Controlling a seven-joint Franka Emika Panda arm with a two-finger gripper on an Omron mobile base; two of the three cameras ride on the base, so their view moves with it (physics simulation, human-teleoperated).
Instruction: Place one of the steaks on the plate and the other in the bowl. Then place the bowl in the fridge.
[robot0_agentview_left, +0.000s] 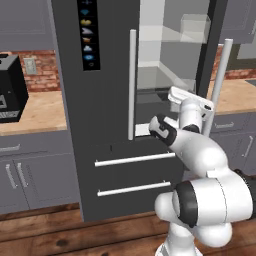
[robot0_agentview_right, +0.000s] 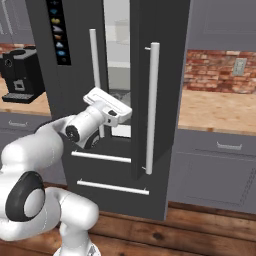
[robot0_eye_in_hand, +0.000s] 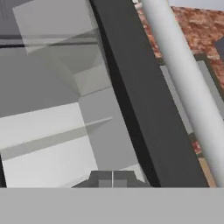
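The tall dark grey fridge (robot0_agentview_left: 100, 125) stands straight ahead, its left door shut and its right door (robot0_agentview_right: 160, 75) swung partly open. Pale shelves (robot0_eye_in_hand: 48, 135) show inside. My white hand (robot0_agentview_left: 186, 97) reaches into the gap between the doors at about the height of the lower shelf, beside the right door's long silver handle (robot0_agentview_right: 152, 105). In the hand view my gripper (robot0_eye_in_hand: 112, 180) has its two dark tips pressed together, shut with nothing between them. The steaks, the plate and the bowl are out of view.
Two lower fridge drawers (robot0_agentview_left: 135, 172) with bar handles sit under the doors. Wooden counters over grey cabinets (robot0_agentview_left: 30, 175) flank the fridge. A black appliance (robot0_agentview_left: 10, 87) stands on the left counter. The open door's edge (robot0_eye_in_hand: 144, 109) is close on the hand's right.
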